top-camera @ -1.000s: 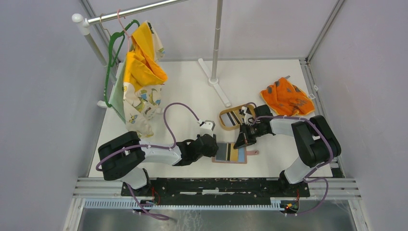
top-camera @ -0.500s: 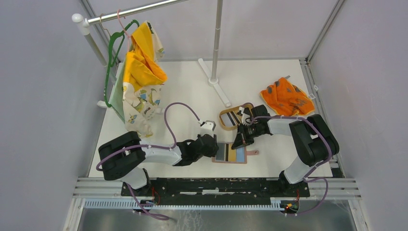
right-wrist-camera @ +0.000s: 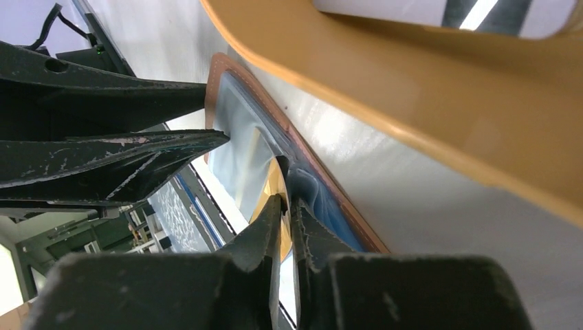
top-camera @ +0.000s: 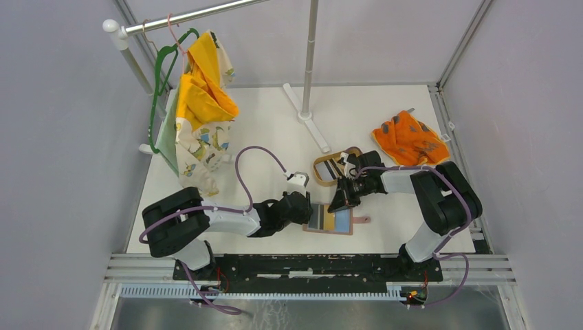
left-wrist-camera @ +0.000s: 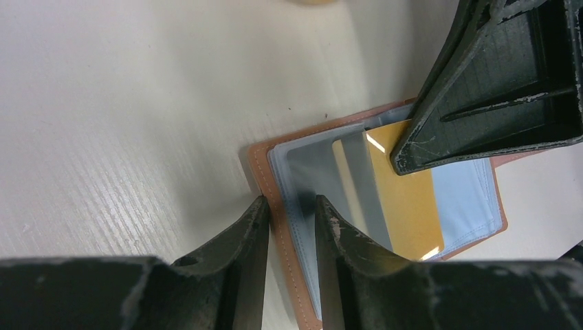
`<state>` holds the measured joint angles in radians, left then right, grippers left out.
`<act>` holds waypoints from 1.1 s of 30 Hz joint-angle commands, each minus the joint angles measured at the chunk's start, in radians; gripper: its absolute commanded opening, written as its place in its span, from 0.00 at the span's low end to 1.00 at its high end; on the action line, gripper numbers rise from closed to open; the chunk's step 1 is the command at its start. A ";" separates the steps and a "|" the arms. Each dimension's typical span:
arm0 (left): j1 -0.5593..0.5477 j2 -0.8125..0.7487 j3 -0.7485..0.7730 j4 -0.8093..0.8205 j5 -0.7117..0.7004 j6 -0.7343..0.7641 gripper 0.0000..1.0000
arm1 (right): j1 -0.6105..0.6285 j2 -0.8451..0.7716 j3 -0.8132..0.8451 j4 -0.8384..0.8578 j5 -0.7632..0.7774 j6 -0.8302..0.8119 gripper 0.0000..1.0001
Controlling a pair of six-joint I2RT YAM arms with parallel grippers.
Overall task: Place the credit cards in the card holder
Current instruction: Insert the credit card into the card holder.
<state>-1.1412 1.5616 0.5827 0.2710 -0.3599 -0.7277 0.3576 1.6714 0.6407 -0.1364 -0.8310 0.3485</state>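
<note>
The reddish-brown card holder [top-camera: 323, 229] lies open near the table's front, blue-grey inside up, strap tab to the right. My left gripper [top-camera: 307, 210] is partly open at its left edge; in the left wrist view the fingers [left-wrist-camera: 258, 227] straddle the stitched rim of the holder [left-wrist-camera: 467, 199]. My right gripper [top-camera: 339, 201] is shut on a yellowish credit card [left-wrist-camera: 402, 199] and holds it slanted down onto the holder's inside [right-wrist-camera: 240, 144]. The card's end lies against the pockets; I cannot tell whether it is inside one. More cards [top-camera: 333, 169] lie in the wooden tray.
The oval light-wood tray [top-camera: 322, 177] stands just behind the holder, close above my right gripper [right-wrist-camera: 283, 206] in its wrist view [right-wrist-camera: 412, 89]. An orange patterned cloth [top-camera: 410, 137] lies at the back right. A clothes rack with hanging garments [top-camera: 199, 103] stands on the left.
My right gripper has moved slightly left over the open holder, carrying the yellowish card. The left gripper has stayed in place.
</note>
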 commanded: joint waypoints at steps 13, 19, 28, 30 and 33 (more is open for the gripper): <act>-0.030 -0.130 0.082 -0.101 0.041 0.036 0.51 | 0.006 -0.002 -0.001 0.082 0.004 -0.086 0.39; -0.044 -0.234 0.076 -0.060 0.115 0.027 0.43 | 0.002 0.008 -0.003 0.078 0.000 -0.095 0.39; -0.134 -0.081 0.186 -0.026 0.068 -0.041 0.33 | 0.002 0.023 -0.001 0.079 0.005 -0.092 0.38; -0.158 -0.020 0.249 -0.069 0.025 -0.067 0.29 | 0.001 0.024 0.001 0.075 0.007 -0.095 0.38; -0.201 0.062 0.347 -0.154 -0.061 -0.092 0.27 | -0.003 0.021 0.001 0.074 0.012 -0.096 0.38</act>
<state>-1.2945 1.5509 0.8028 0.1795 -0.3008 -0.7483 0.3592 1.6802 0.6407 -0.0971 -0.9085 0.2981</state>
